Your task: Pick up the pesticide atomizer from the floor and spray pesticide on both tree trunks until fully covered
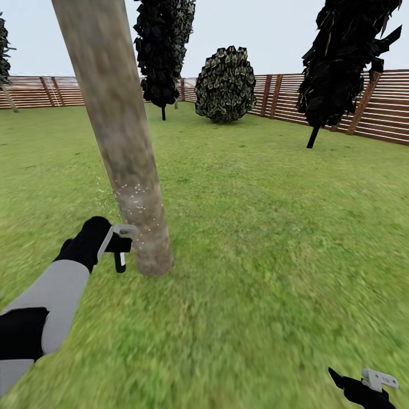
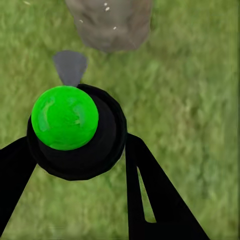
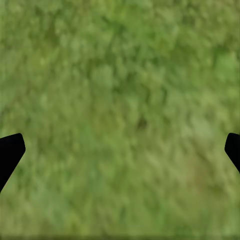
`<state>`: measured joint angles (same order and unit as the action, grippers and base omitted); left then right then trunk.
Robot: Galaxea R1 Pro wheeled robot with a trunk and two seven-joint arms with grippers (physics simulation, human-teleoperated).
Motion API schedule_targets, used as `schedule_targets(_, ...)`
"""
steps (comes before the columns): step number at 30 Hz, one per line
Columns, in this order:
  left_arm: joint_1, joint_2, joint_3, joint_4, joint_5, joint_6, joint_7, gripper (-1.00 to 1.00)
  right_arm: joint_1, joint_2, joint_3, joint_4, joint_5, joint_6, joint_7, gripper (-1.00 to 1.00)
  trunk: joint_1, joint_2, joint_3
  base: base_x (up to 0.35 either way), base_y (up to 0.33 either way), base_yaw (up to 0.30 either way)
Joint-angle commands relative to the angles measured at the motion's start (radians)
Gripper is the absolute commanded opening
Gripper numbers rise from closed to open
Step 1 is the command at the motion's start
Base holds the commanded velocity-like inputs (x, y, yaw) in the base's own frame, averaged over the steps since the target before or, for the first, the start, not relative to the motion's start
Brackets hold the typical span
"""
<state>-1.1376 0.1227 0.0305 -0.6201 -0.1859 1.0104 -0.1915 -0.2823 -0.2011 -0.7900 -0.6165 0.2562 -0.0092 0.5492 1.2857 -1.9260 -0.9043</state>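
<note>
Spraying is underway on the first tree, by the look of it. Left gripper (image 1: 113,245) is clamped round the pesticide atomizer (image 1: 120,254), so the pickup's done; the wrist cam shows the bottle's green spot (image 2: 64,117) between the black fingers (image 2: 150,195), nozzle aimed at the tree trunk (image 1: 122,142). Bottle sits just beside the trunk's base, low over the lawn (image 1: 255,238). Pale specks of pesticide (image 1: 136,196) dot the lower trunk and drift a bit to its left edge. Coverage looks partial: only a band near the bottom is speckled, upper trunk is bare bark. Second tree isn't started as far as I can tell; dark-leaved trees stand well apart near the fence (image 1: 392,108). Right gripper (image 1: 363,386) hangs at the lawn's near right corner, jaws spread wide, nothing in them.
</note>
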Motion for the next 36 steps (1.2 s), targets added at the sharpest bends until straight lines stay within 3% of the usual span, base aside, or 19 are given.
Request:
schedule_targets(1, -0.002, 0.004, 0.003, -0.001, 0.002, 0.003, 0.0, -1.0, 0.0, 0.0, 0.0, 0.0, 0.0, 0.0, 0.0, 1.0, 0.0, 0.0, 0.0, 0.0, 0.0, 0.0)
schedule_targets(9, -0.063, 0.01, 0.008, -0.07, 0.002, 0.012, -0.001, -1.0, 0.0, 0.0, 0.0, 0.001, 0.0, 0.0, -0.001, 1.0, 0.0, 0.0, 0.0, 0.0, 0.0, 0.0)
schedule_targets(14, -0.053, 0.008, 0.009, -0.126, 0.002, 0.012, -0.002, -1.0, 0.0, 0.0, 0.0, 0.001, 0.0, 0.0, -0.001, 1.0, 0.0, 0.0, 0.0, 0.0, 0.0, 0.0)
schedule_targets(16, -0.018, 0.008, 0.009, -0.127, 0.003, 0.01, -0.005, -1.0, 0.0, 0.0, 0.0, 0.001, 0.0, 0.0, -0.001, 1.0, 0.0, 0.0, 0.0, 0.0, 0.0, 0.0)
schedule_targets(17, 0.055, 0.001, 0.009, -0.13, 0.004, 0.002, -0.001, -1.0, 0.0, 0.0, 0.0, 0.001, 0.0, 0.0, -0.001, 1.0, 0.0, 0.0, 0.0, 0.0, 0.0, 0.0)
schedule_targets(19, 0.144, -0.017, 0.009, -0.131, 0.005, -0.022, 0.003, -1.0, 0.0, 0.0, 0.0, 0.001, 0.0, 0.0, 0.0, 1.0, 0.0, 0.0, 0.0, 0.0, 0.0, 0.0)
schedule_targets(21, 0.176, -0.023, 0.009, -0.126, 0.006, -0.071, 0.004, -1.0, 0.0, 0.0, 0.0, 0.001, 0.0, 0.0, 0.0, 1.0, 0.0, 0.0, 0.0, 0.0, 0.0, 0.0)
schedule_targets(27, 0.221, -0.042, 0.009, -0.113, 0.05, -0.139, 0.007, -1.0, 0.0, 0.0, 0.0, 0.001, 0.0, 0.0, 0.0, 1.0, 0.0, 0.0, 0.0, 0.0, 0.0, 0.0)
schedule_targets(29, 0.223, -0.044, 0.009, -0.089, 0.053, -0.203, 0.011, -1.0, 0.0, 0.0, 0.001, 0.001, 0.0, 0.0, 0.0, 1.0, 0.0, 0.0, 0.0, 0.0, 0.0, 0.0)
schedule_targets(31, 0.223, -0.044, 0.009, -0.068, 0.055, -0.249, 0.038, -1.0, 0.0, 0.0, 0.001, 0.002, 0.001, 0.001, 0.0, 1.0, 0.0, 0.0, 0.0, 0.0, 0.0, 0.0)
schedule_targets(36, 0.223, -0.054, 0.009, 0.023, 0.055, -0.269, 0.139, -1.0, 0.0, -0.001, 0.0, 0.03, 0.002, -0.001, -0.001, 1.0, 0.0, 0.0, 0.0, 0.0, 0.0, 0.0)
